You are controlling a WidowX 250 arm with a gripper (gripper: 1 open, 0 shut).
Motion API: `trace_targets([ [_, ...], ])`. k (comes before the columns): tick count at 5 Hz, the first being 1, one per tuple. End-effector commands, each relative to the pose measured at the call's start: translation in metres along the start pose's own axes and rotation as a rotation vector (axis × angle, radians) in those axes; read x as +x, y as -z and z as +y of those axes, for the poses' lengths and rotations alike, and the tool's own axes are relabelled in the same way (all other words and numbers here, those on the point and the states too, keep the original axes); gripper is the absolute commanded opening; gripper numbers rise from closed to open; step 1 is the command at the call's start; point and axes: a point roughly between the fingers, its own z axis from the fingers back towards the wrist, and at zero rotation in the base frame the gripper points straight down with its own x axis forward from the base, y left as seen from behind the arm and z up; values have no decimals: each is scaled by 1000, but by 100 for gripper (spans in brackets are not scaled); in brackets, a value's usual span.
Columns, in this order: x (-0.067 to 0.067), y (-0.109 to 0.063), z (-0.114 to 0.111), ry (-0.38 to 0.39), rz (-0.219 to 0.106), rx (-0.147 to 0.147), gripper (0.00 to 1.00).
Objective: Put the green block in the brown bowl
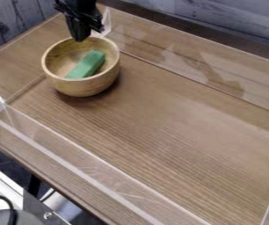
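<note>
The green block [90,62] lies tilted inside the brown bowl [67,82], which sits at the left back of the wooden table. My gripper [78,35] hangs pointing down over the bowl's far rim, just above and behind the block. Its dark fingers are pressed together with nothing between them. It does not touch the block.
Clear plastic walls [54,145] border the wooden table [172,132] along the front and the left side. A pale glare patch lies on the wood at the back right. Grey floor and cables show at the bottom left corner.
</note>
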Motion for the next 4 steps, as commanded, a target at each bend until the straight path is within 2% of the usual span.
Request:
trace_targets([
  [1,15,-19,1,15,-75,19,0],
  [2,26,-23,-10,39,-102,-2,0],
  [4,32,-33,-52,109,-82,7,0],
])
